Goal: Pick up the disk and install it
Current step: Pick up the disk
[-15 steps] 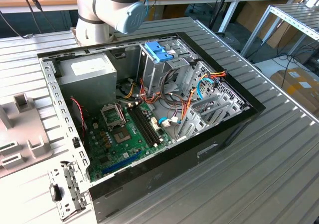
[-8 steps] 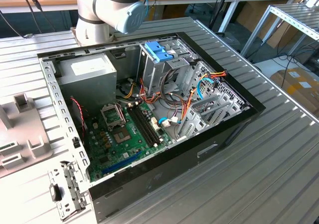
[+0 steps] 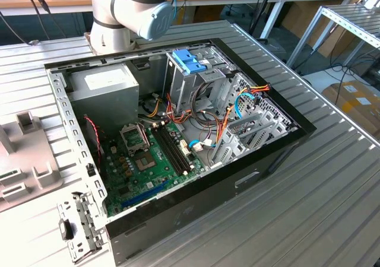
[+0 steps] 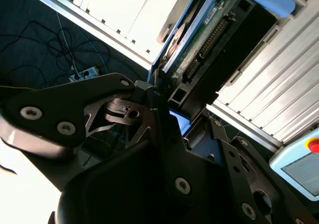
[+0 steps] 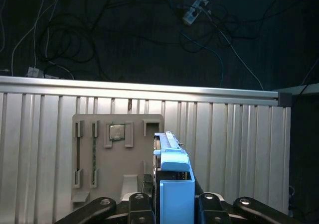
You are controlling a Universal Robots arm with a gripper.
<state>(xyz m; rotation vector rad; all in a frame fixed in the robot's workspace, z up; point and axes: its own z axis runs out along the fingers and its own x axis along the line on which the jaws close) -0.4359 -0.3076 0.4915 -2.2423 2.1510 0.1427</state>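
One disk [image 5: 172,167], in the first wrist view, is clenched edge-on by the gripper [image 5: 173,206] over the ribbed table [image 5: 239,134], beside a beige tray [image 5: 89,124].

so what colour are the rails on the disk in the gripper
Bright blue, clearest in the first wrist view, around the disk held by the gripper.
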